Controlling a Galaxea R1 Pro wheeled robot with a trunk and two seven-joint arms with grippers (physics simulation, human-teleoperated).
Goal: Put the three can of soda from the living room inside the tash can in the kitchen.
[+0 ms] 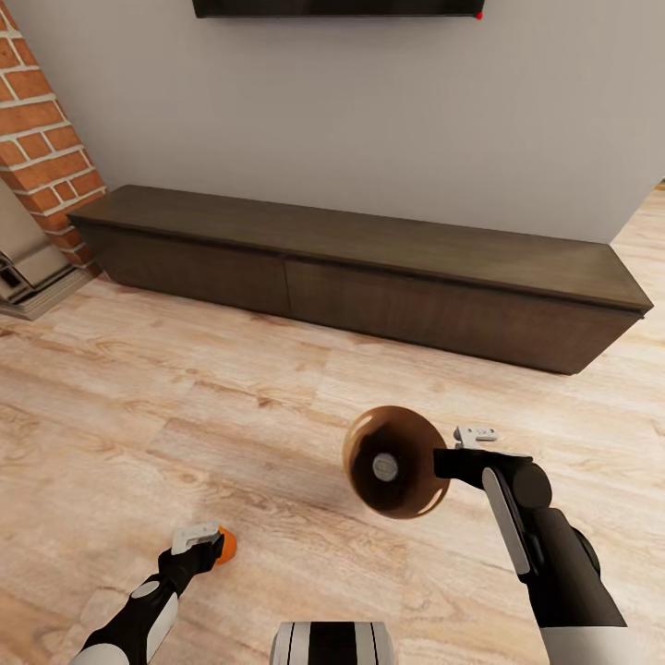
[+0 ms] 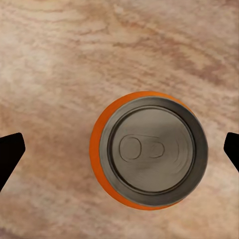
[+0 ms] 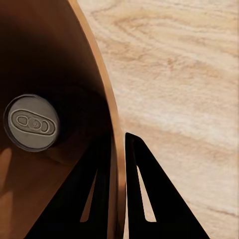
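You had the right end effector (image 1: 447,459) pinching the trash can (image 1: 395,461) rim, one can (image 3: 32,122) inside. Left end effector (image 2: 119,152) hung spread over the orange can (image 2: 149,149) directly below; next call: drop straight, close.

We see a floor (image 1: 185,397) of pale wood, its grain running in tan and beige streaks. The long low cabinet (image 1: 369,277) is dark brown, against a plain light grey wall (image 1: 369,111). A column of red-orange brick (image 1: 42,139) with pale mortar lines stands at the left. The bin (image 1: 395,460) shows a copper-brown rim and a dark brown inside, where a can (image 3: 32,122) shows its silvery grey top. Another can (image 2: 148,150) has an orange side and a dull silver lid. Our left pincer (image 1: 199,540) is black with a white cap; our right pincer (image 1: 454,451) is black too, its arm banded with white.
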